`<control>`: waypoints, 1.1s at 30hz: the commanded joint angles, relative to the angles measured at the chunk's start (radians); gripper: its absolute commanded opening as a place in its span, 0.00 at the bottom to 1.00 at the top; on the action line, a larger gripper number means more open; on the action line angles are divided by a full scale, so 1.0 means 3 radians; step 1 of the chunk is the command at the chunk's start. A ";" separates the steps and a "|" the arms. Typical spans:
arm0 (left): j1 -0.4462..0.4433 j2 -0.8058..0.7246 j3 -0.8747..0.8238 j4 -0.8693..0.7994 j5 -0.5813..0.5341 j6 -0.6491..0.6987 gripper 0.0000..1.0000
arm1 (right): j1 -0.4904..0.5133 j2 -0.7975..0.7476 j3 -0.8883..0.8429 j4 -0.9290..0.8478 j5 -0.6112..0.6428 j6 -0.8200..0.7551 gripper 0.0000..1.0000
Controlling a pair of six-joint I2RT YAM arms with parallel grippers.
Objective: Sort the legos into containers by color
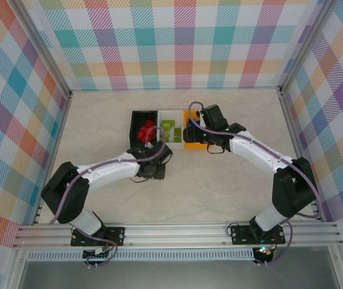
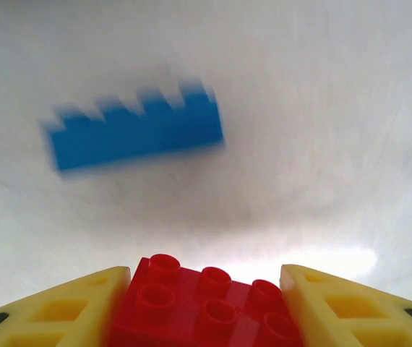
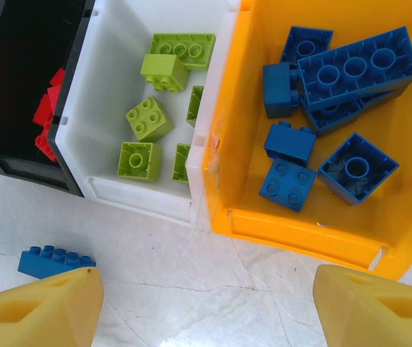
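My left gripper is shut on a red lego, studs up, which fills the gap between the yellow fingers just above the table. A loose blue lego lies ahead of it, blurred; it also lies on the table in the right wrist view. The three containers stand side by side: the black one with red legos, the white one with lime green legos, the orange-yellow one with blue legos. My right gripper hangs open and empty over the orange bin.
From above, the bins sit mid-table; the left gripper is just in front of the black one and the right gripper over the orange one. Checkered walls and aluminium posts enclose the marble table.
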 commanded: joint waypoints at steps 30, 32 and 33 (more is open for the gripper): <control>0.0758 -0.0507 0.1095 0.0047 -0.0263 0.0020 1.00 | 0.1092 0.0173 -0.0019 0.0221 0.0004 0.0442 0.82; 0.0749 -0.0824 0.0858 0.0053 -0.0270 -0.0026 1.00 | 0.1236 0.0425 0.0130 0.0267 0.0113 0.0564 0.82; 0.0749 -0.0979 0.0753 0.0044 -0.0289 -0.0051 1.00 | 0.1318 0.0577 0.0227 0.0274 0.0222 0.0592 0.82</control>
